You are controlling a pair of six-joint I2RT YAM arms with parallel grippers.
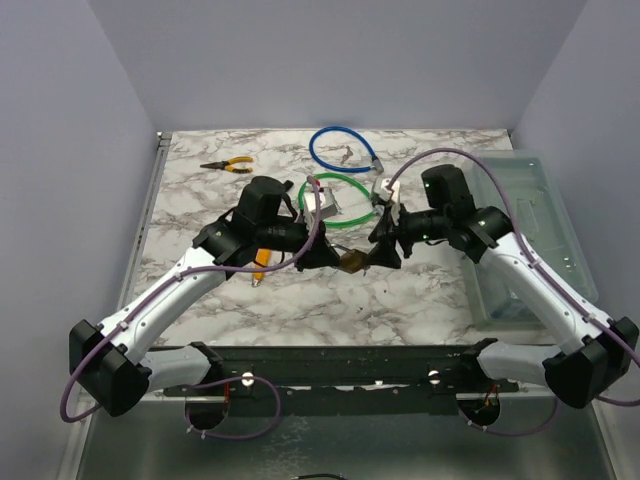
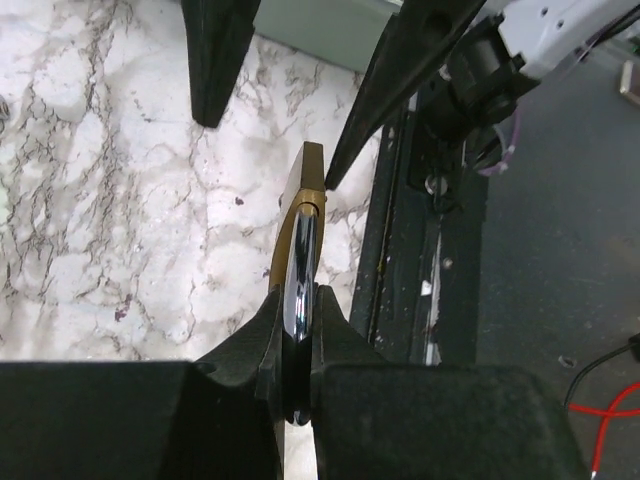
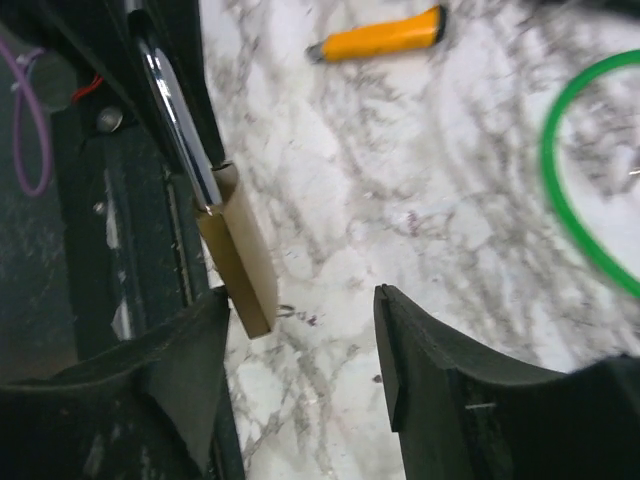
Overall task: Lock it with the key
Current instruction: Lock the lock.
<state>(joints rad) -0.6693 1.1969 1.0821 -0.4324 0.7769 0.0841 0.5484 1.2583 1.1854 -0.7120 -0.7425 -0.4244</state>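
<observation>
A brass padlock (image 1: 352, 262) with a chrome shackle (image 2: 300, 270) hangs well above the marble table, near its middle. My left gripper (image 2: 298, 300) is shut on the shackle, and the brass body (image 2: 305, 185) sticks out beyond the fingertips. From the right, my right gripper (image 1: 380, 250) faces the lock and stands open. In the right wrist view the lock body (image 3: 240, 270) sits beside the left finger (image 3: 190, 370), with a wide gap to the other finger. The right gripper (image 3: 300, 300) holds nothing. The key is out of view.
A green cable loop (image 1: 335, 200) and a blue cable loop (image 1: 343, 148) lie behind the grippers. Orange-handled pliers (image 1: 228, 165) sit at the back left. An orange-handled tool (image 3: 385, 35) lies under the left arm. A clear plastic bin (image 1: 530, 230) stands along the right edge.
</observation>
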